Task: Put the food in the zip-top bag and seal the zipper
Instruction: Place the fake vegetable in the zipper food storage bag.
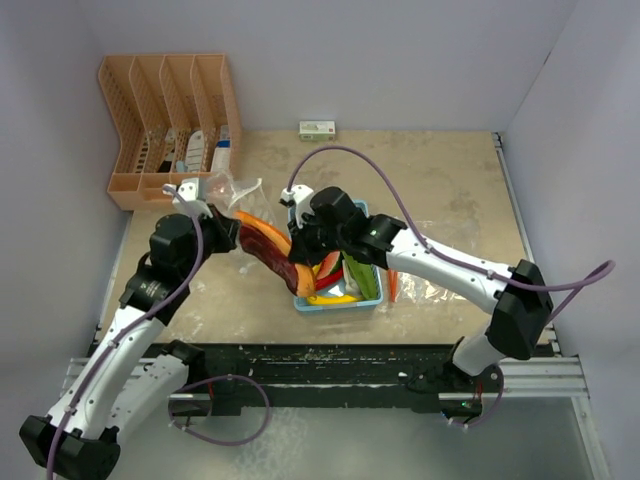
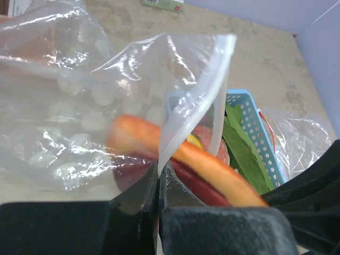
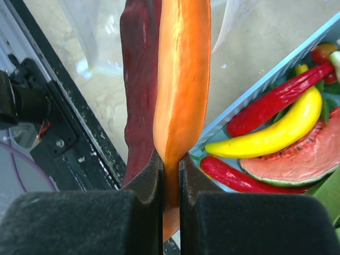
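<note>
Left fingers [image 2: 130,215], right fingers [image 3: 106,223] (both pinched).

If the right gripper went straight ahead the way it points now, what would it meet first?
Most likely the clear zip-top bag, pinched up by the left gripper. The right gripper clamps a long orange and dark red piece aimed at the bag's mouth; whether its tip is inside is unclear.

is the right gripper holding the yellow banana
No, the right gripper is shut on the orange piece; the banana lies in the basket.

Zip-top bag [image 2: 79,106]: clear, mouth open, raised. Long orange and dark-red piece [image 3: 183,79]: tilted, tip inside the bag mouth. Yellow banana [image 3: 276,130], red chillies [image 3: 276,101], watermelon slice [image 3: 303,159]: in blue basket [image 2: 260,133].
</note>
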You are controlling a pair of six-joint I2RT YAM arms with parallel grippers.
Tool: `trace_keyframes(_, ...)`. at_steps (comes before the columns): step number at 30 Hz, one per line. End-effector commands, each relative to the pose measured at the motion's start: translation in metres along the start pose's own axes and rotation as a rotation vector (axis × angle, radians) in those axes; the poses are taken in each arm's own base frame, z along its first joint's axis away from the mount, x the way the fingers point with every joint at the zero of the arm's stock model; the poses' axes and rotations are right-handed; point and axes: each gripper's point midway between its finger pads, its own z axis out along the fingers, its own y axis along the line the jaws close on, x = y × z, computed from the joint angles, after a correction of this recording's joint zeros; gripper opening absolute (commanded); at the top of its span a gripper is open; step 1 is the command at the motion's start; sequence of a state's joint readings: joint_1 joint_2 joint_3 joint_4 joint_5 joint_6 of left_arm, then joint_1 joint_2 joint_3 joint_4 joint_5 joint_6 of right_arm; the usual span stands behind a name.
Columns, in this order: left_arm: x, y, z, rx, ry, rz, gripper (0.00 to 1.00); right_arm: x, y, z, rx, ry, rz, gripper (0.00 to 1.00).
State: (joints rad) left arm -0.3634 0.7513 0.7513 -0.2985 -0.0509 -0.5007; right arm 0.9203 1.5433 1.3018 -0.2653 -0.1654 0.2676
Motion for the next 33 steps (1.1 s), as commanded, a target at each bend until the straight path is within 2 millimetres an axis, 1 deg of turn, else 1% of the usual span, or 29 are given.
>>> trace_keyframes(1,-0.044,-0.022,-0.010,0.067,-0.129,0.026,0.00,-0.011,0.010,-0.007,0.001,0.003,-0.059,0.00)
trace_keyframes(4,-0.038,-0.026,-0.007,0.094,-0.104,0.029,0.00,-0.022,0.011,-0.009,0.014,0.003,-0.062,0.00)
trace_keyframes(8,-0.022,-0.035,0.000,0.162,-0.053,0.014,0.00,-0.054,0.016,-0.014,0.026,-0.052,-0.055,0.00)
trace_keyframes(11,-0.009,-0.037,0.003,0.189,-0.024,-0.001,0.00,-0.072,0.016,-0.009,0.044,-0.076,-0.035,0.00)
trace_keyframes(14,-0.005,-0.038,0.002,0.202,-0.013,-0.004,0.00,-0.073,0.016,0.005,0.043,-0.063,-0.007,0.00)
trace_keyframes(16,-0.005,-0.038,0.001,0.204,-0.011,-0.002,0.00,-0.071,0.010,0.014,0.072,-0.060,0.013,0.00)
trace_keyframes(20,-0.004,-0.039,-0.003,0.211,-0.010,-0.003,0.00,-0.073,0.001,0.022,0.113,-0.075,0.025,0.00)
trace_keyframes(24,0.001,-0.043,-0.004,0.236,0.006,-0.024,0.00,-0.080,0.004,0.025,0.105,-0.084,0.039,0.00)
trace_keyframes(26,0.006,-0.043,-0.002,0.243,0.017,-0.035,0.00,-0.087,0.009,0.027,0.090,-0.106,0.080,0.00)
trace_keyframes(28,0.011,-0.042,0.000,0.245,0.028,-0.043,0.00,-0.095,0.010,0.028,0.094,-0.128,0.103,0.00)
trace_keyframes(33,0.019,-0.039,0.001,0.238,0.047,-0.044,0.00,-0.112,0.004,0.027,0.130,-0.209,0.160,0.00)
